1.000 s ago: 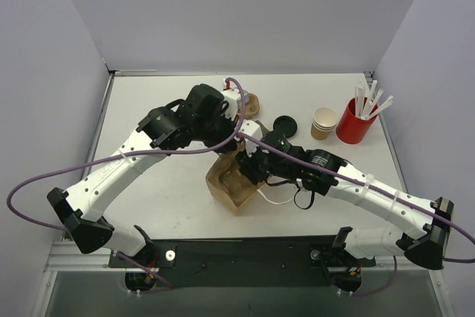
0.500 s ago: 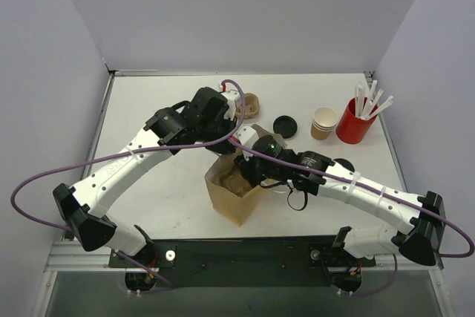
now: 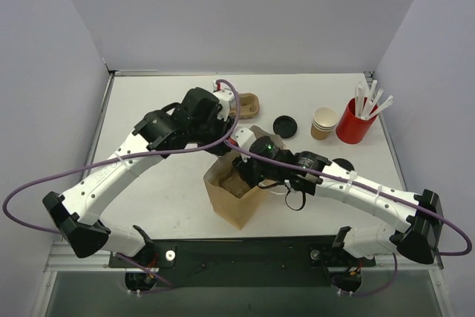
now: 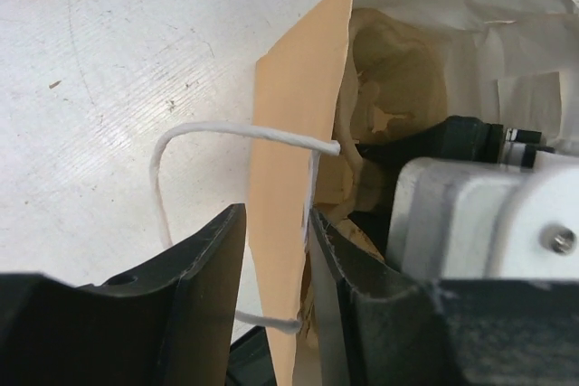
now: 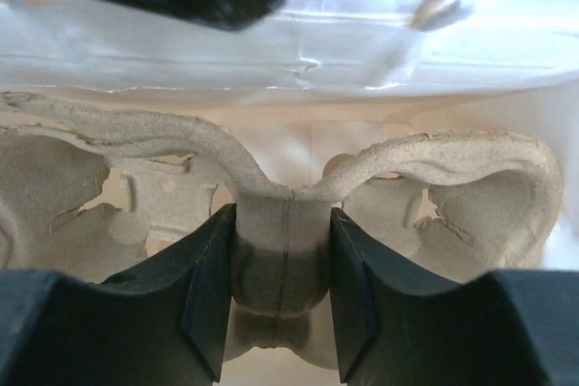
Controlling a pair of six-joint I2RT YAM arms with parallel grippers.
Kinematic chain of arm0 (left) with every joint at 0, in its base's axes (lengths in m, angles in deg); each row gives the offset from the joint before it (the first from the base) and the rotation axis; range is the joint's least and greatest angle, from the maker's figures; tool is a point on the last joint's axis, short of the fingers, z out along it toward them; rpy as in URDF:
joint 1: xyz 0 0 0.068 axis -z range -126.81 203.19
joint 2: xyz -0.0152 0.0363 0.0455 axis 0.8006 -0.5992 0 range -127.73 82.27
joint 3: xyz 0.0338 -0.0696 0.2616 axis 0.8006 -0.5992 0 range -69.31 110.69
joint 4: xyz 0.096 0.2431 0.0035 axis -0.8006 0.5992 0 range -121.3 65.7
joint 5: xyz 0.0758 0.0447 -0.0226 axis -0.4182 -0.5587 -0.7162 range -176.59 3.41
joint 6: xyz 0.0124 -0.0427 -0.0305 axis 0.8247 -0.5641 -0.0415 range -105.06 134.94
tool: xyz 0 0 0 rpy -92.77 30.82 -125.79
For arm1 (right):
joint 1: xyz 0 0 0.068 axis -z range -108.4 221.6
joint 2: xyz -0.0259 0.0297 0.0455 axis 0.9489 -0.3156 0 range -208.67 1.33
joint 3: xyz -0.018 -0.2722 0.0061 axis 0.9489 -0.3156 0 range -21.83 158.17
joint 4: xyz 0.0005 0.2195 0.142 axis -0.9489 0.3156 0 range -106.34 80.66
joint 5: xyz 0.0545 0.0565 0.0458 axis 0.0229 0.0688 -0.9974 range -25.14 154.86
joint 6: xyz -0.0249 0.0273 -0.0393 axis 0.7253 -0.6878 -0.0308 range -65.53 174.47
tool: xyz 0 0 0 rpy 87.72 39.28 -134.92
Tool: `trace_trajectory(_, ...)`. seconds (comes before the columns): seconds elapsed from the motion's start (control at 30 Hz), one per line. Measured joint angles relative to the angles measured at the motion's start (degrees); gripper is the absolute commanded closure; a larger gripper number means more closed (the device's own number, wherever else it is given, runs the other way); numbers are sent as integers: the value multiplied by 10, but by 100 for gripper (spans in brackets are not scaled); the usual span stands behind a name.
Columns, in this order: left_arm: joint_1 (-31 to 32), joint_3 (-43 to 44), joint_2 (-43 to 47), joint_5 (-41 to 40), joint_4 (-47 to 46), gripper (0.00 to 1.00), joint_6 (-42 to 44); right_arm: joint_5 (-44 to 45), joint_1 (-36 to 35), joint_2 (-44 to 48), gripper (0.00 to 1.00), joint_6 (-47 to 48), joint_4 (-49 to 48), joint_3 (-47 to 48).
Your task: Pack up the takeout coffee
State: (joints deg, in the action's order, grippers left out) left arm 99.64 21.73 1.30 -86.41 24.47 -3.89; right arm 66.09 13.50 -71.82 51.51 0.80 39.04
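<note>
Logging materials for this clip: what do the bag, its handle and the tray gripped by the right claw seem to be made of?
Bag: kraft paper, matte tan outside and whitish inside, judging by its sharp creases.
Handle: white twisted cord; paper or cotton, cannot tell.
Tray: likely moulded pulp; grey-beige, rough and fibrous, with torn edges.

White table [image 3: 163, 191], pale lavender walls [image 3: 245, 12], even light
</note>
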Motion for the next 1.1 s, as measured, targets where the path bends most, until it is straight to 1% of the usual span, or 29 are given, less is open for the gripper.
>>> trace_trajectory(0.13,-6,-7,22,14,0,56,20,-2,-1,-7,71,0,5,0)
trace_trajectory(0.33,-16,-22,52,60,-3,50,50,-2,0,-22,71,-1,12,0)
trace_trajectory(0.43,-27,-40,69,82,-5,50,61,-5,-1,-25,71,0,14,0)
trace_trajectory(0.57,-33,-50,76,99,-6,47,75,-6,0,-25,71,1,16,0)
trace_trajectory(0.73,-44,-58,81,117,-8,46,88,-7,0,-27,71,1,17,1)
trace_trajectory(0.97,-50,-61,93,176,-9,45,99,-7,2,-36,72,-1,17,9)
trace_trajectory(1.1,-53,-64,95,185,-10,46,104,-7,3,-37,71,0,19,11)
